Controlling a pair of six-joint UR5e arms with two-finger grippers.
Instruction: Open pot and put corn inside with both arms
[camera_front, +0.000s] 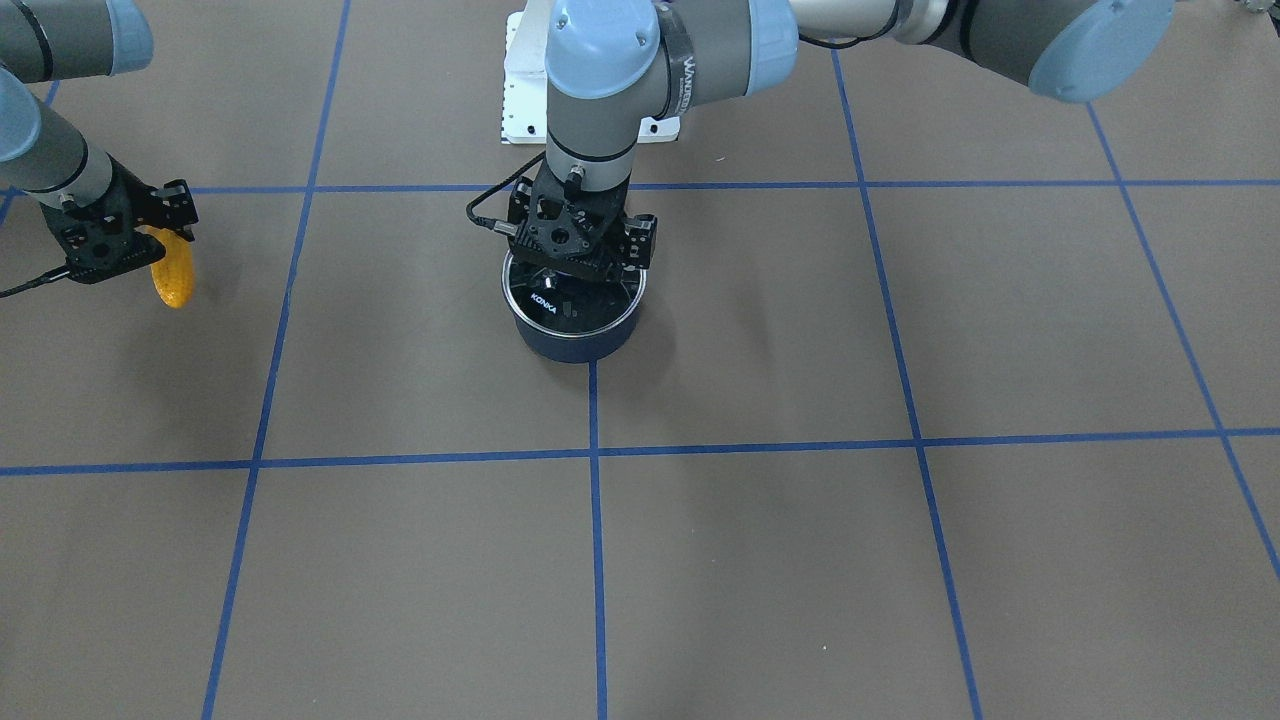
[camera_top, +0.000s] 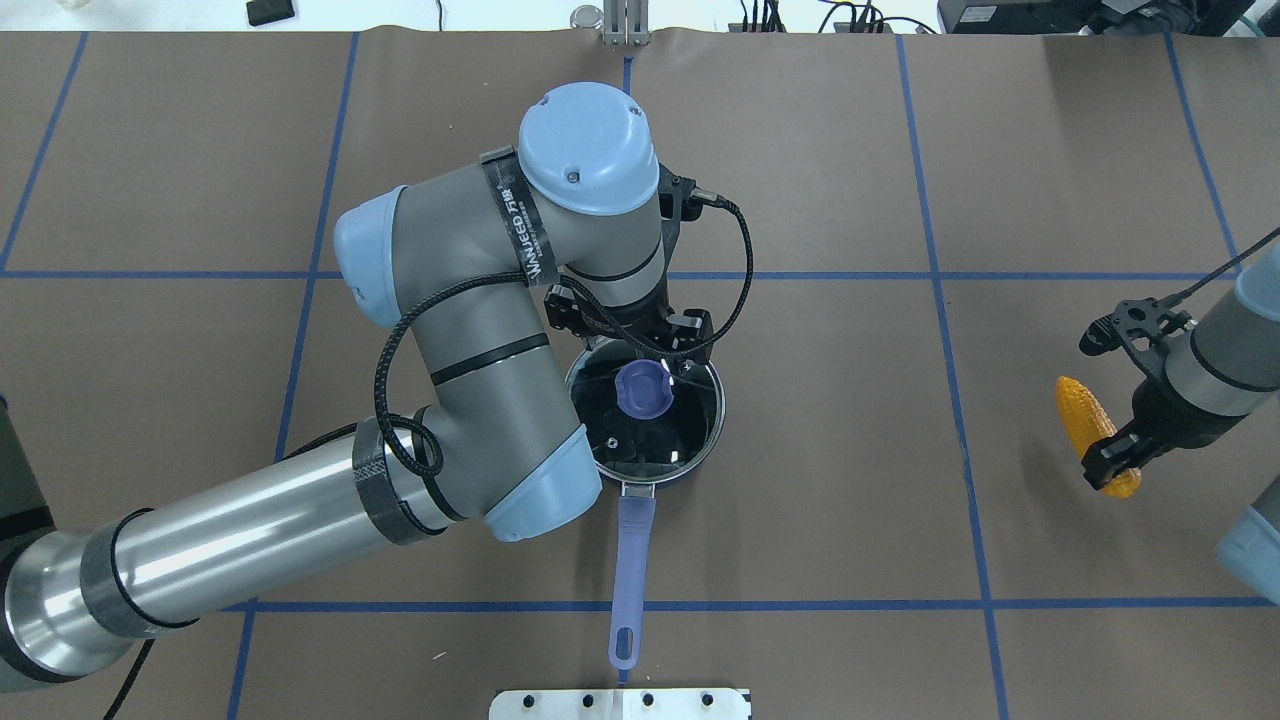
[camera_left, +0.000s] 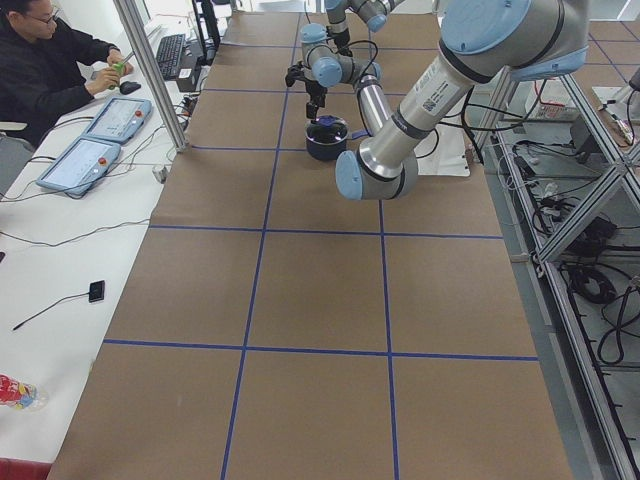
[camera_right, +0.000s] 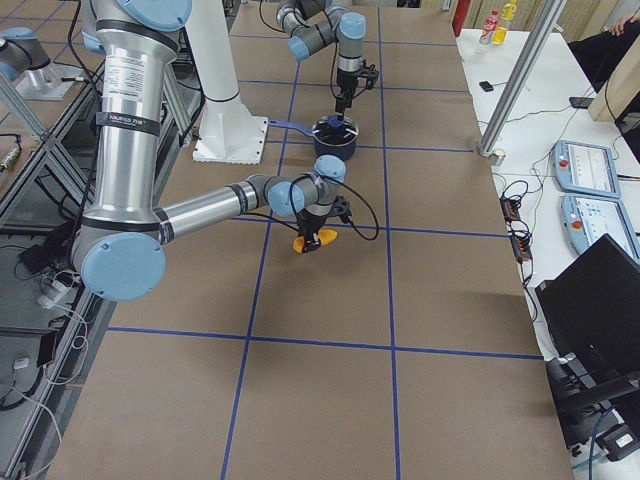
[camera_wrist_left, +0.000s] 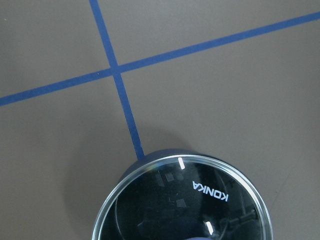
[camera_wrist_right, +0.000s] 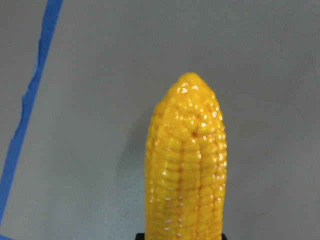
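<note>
Risk, lid: your left gripper (camera_front: 578, 270) hangs directly over the saucepan (camera_front: 573, 345), above the lavender knob (camera_top: 645, 390) of its glass lid (camera_top: 672, 442). The knob is small and rounded, so if you close off-centre it may slip out and let the lid drop back.
Risk, pan: nothing holds the saucepan down. A skewed pull on the lid could drag or tip it, and the long handle (camera_top: 633, 560) would act as a lever.
Risk, timing: if you bring the corn over before the lid is well aside, both arms will crowd the same spot.
Risk, corn: it is held around its middle, so it may pivot in the jaws, or catch the rim if you lower it flat.
Left pincer: it is wide apart; its wrist camera shows only the lid and no fingers.
Right pincer: your right gripper (camera_top: 1110, 465) is clamped around the middle of the corn cob (camera_top: 1085, 420).
Corn, place: it sits well apart from the pan, on the robot's right, and appears to be held just off the table (camera_front: 800, 560).
Corn, looks: orange-yellow and glossy, with bumpy kernel rows; the tapered tip points away from the jaws.
Saucepan, looks: dark navy and lidded, with "KONKA" printed on the glass.
</note>
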